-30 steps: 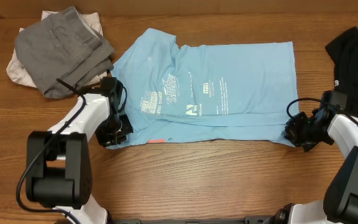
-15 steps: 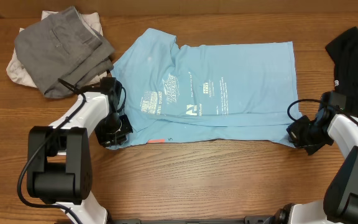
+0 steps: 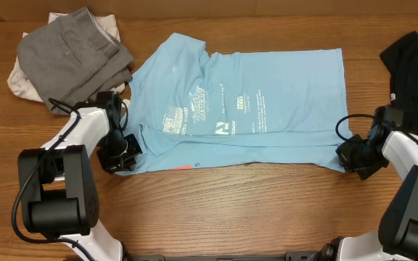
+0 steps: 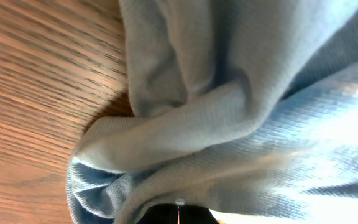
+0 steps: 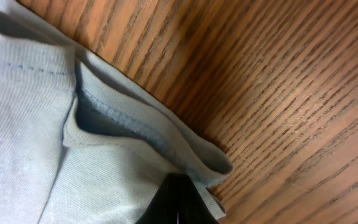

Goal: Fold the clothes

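While a light blue short-sleeved cotton T-shirt [image 3: 281, 94] with white and dark printed logos is lying spread across the middle of the overhead frame on a brown wooden table [image 3: 231, 210], both arms are reaching to its bottom edge. The left gripper [image 3: 122, 154] is sitting at the shirt's lower left corner, its jaws clenching a bunched fold of blue fabric. The right gripper [image 3: 348, 154] is resting at the lower right corner. The right wrist view is showing only a dark fingertip against the doubled hem, so its grasp cannot be told. A crumpled grey garment [image 3: 71, 54] is lying over an off-white garment [image 3: 19, 81] at upper left. A black garment [image 3: 416, 58] is lying at the upper right edge.
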You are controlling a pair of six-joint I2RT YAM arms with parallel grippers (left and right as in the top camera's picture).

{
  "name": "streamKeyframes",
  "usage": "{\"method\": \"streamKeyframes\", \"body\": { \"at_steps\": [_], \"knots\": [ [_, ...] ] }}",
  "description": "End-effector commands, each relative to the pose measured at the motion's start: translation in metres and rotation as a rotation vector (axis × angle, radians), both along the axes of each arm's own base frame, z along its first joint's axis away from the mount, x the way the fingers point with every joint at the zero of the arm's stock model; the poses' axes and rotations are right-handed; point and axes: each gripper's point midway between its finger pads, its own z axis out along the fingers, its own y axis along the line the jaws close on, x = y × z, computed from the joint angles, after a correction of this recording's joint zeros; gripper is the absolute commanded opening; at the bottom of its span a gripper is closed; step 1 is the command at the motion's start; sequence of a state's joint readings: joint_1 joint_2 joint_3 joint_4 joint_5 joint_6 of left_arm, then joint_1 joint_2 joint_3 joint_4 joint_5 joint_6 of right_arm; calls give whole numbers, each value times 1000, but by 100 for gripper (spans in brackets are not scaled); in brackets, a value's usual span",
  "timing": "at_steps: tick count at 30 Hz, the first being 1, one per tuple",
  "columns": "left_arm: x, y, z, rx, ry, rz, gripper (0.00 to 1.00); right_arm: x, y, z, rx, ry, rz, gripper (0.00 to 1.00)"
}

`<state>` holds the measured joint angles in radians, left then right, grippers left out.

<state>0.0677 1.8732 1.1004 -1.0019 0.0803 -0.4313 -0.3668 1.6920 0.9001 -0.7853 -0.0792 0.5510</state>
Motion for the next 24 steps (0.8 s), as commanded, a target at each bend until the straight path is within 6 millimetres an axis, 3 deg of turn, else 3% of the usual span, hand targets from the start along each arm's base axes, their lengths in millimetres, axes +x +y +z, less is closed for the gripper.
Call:
{"method": "streamKeyframes", "body": {
  "at_steps": [1, 9, 24],
  "knots": [
    [-12, 23, -16, 59, 59, -19, 4, -14, -2, -21, -11, 84, -29, 4],
    [-25, 40, -13, 88, 107, 9, 4, -25, -12, -20, -75, 143, -99, 4],
    [-60, 35, 2, 70, 263, 36, 4, -60, -42, -2, -90, 216, -287, 4]
  ]
}}
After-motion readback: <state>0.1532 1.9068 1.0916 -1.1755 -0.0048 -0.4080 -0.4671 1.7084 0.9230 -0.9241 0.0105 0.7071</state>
